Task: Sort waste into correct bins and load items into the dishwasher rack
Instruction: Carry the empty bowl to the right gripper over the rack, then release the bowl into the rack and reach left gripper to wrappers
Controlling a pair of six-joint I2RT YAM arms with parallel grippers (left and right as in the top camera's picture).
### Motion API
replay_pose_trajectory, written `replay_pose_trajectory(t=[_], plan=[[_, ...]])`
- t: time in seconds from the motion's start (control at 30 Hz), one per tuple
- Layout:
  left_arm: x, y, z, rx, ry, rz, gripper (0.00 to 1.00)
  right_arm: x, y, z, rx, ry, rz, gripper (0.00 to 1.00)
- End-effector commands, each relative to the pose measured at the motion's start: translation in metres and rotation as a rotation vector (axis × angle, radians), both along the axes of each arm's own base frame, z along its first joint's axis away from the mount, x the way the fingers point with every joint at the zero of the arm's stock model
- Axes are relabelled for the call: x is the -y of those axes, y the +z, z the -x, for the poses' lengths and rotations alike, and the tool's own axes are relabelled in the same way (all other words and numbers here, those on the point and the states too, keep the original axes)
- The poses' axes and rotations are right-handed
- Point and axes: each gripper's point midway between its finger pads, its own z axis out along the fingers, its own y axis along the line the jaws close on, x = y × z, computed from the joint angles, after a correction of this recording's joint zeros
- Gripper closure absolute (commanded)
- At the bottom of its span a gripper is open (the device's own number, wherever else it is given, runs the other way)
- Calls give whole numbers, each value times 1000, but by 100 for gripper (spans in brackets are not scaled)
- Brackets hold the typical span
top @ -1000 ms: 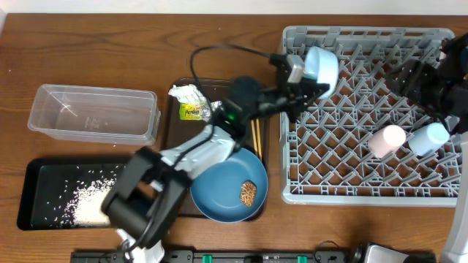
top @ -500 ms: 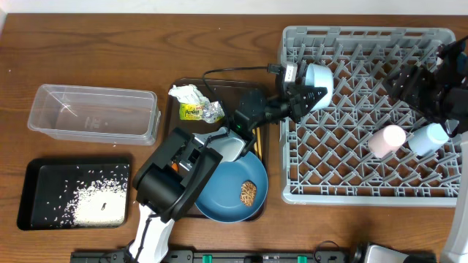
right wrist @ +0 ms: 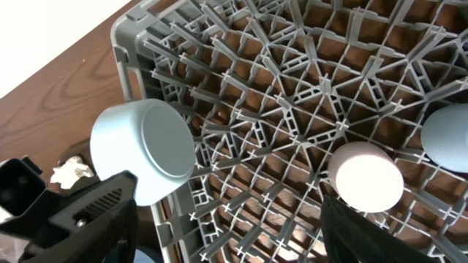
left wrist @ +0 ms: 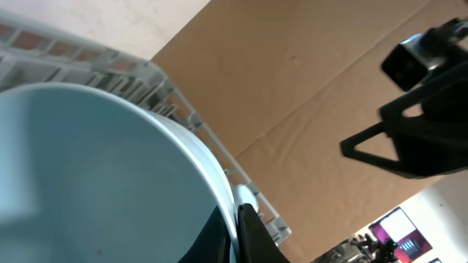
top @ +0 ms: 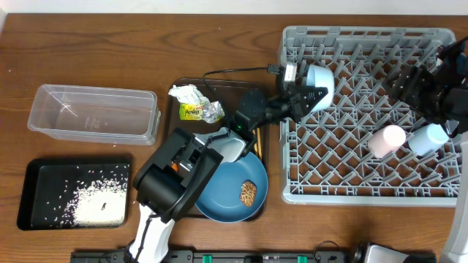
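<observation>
Cropped and blurred
We see the pale blue bowl (left wrist: 95, 175) blurred, cut off at 9 o'clock; light-blue cup (right wrist: 450, 139) cropped at 3 o'clock.

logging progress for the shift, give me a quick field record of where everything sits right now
bowl: pale blue bowl tipped on its side, held by left gripper at the rack left edge
cups: pink cup and light-blue cup in rack, right side
plate: blue plate on brown tray, food lump on it
chopsticks: on brown tray
rice: in black tray
tissue, wrapper: on brown tray
right gripper: over rack, state unclear
</observation>
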Motion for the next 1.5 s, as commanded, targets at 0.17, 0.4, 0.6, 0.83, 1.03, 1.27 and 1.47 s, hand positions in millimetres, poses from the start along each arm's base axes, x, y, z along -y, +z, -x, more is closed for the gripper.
replay_pose_trajectory(t=[0.17,0.4,0.6,0.83,1.03,1.27,1.47], plan=[[8,-4,5,-33,-14,-14,94,6,3,4,6,-13,24,27],[9,-15,4,-68,-14,-45,94,6,3,4,5,-13,24,27],[1,-15,-5,-69,7,-45,73,6,3,4,5,-13,24,26],[-22,-16,-22,-67,9,-49,51,6,3,4,5,-13,24,25],[-46,-25,-38,-108,9,-78,43,6,3,4,6,-13,24,25],[-88,-46,-63,-264,78,-160,42,6,3,4,5,-13,24,25],[-131,-36,-73,-295,145,-247,42,6,3,4,5,-13,24,24]])
